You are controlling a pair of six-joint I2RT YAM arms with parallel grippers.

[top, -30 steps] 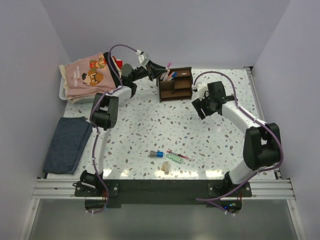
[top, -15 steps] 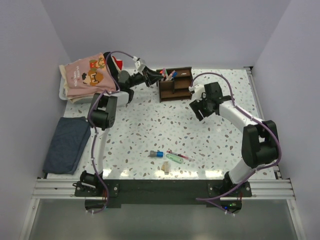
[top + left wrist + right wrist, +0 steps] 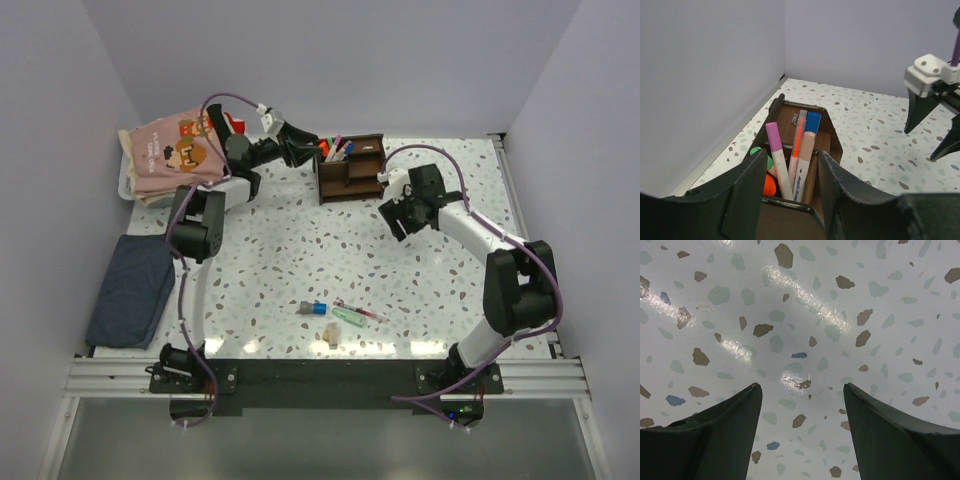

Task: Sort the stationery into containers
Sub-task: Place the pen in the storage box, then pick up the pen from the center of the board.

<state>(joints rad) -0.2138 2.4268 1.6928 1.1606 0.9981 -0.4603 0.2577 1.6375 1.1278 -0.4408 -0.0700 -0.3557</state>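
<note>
The dark brown wooden organizer [image 3: 352,168] stands at the back of the table. My left gripper [image 3: 312,152] hovers at its left end, open. In the left wrist view, the gripper [image 3: 792,153] frames a compartment [image 3: 832,135] holding a pink pen [image 3: 775,157], a beige pen [image 3: 804,162], a blue-capped pen [image 3: 812,122], a green marker [image 3: 757,151] and an orange highlighter [image 3: 769,185]; none is gripped. My right gripper [image 3: 395,218] [image 3: 802,385] hangs open over bare tabletop. A blue-capped piece [image 3: 314,308], a mint green marker [image 3: 350,316], a pink pen [image 3: 362,309] and a beige piece [image 3: 329,335] lie near the front.
A white tray [image 3: 124,185] of folded clothes sits at the back left. A folded dark blue cloth [image 3: 135,288] lies on the left edge. Walls close the table at the back and sides. The right gripper [image 3: 932,127] shows at the right of the left wrist view.
My left gripper has opened and let go of a pen, which now stands in the organizer's left compartment; the arm drew back slightly leftward. The right arm shifted a little left.
</note>
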